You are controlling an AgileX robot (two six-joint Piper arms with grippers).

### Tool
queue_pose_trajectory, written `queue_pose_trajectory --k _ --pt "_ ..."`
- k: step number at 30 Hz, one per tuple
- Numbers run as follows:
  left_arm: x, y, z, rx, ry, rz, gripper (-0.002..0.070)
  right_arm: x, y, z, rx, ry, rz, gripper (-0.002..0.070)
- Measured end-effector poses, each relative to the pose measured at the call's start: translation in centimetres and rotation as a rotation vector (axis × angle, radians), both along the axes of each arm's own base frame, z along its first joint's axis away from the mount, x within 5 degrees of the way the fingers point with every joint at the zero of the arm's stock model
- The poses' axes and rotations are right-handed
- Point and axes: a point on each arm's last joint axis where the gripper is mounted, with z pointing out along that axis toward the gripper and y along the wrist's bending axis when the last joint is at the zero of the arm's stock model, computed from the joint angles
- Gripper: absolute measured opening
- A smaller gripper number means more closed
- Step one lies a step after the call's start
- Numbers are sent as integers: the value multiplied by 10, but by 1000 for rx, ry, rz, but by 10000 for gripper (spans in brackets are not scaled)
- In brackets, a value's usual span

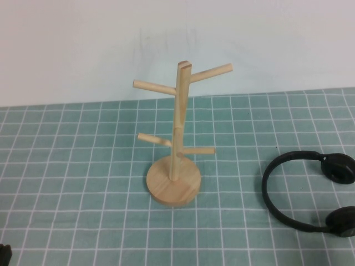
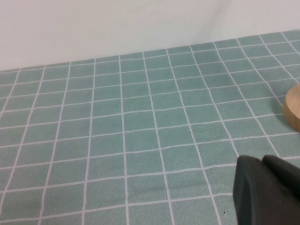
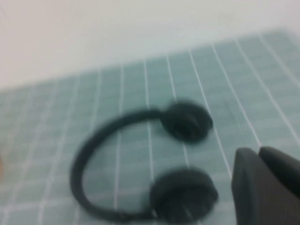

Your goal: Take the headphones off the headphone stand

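The light wooden headphone stand stands upright in the middle of the green checked cloth, and its pegs are bare. The black headphones lie flat on the cloth to the stand's right, apart from it. In the right wrist view the headphones lie in front of my right gripper, which is shut and empty and clear of them. My left gripper is shut and empty, low over the cloth at the front left. The stand's round base shows at the edge of the left wrist view.
A green cloth with white grid lines covers the table. A white wall rises behind it. A dark part of the left arm shows at the front left corner of the high view.
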Motion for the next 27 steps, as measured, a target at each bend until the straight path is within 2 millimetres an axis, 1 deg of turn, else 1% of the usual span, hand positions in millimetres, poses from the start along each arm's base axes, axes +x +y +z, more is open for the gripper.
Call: queue_pose_trajectory --k 2,14,27 --pt "0 0 0 0 0 0 -6 0 -1 -10 -9 49 -11 -8" --pt "0 0 0 0 0 0 -6 0 -4 -10 -159 48 -30 -8" --pt "0 0 0 0 0 0 -6 -1 -5 -10 -175 45 -42 -8"
